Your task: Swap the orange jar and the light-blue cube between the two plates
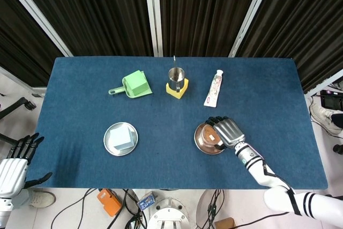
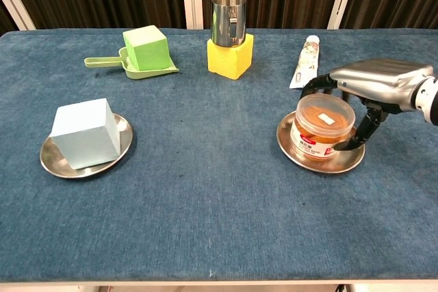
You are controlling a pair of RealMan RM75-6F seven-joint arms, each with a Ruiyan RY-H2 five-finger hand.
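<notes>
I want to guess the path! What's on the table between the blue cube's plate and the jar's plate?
Nothing. In both the chest and head views, only bare blue tablecloth lies between the cube's plate and the jar's plate.

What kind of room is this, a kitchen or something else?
Likely a robot test lab, not a kitchen: a blue-clothed table against black curtains, loose cables on the floor, and a metal robot hand reaching for an orange jar.

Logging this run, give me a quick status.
Right hand closing around orange jar, jar on its plate. Left hand open, off table. Light-blue cube untouched. Nothing blocking.
</notes>
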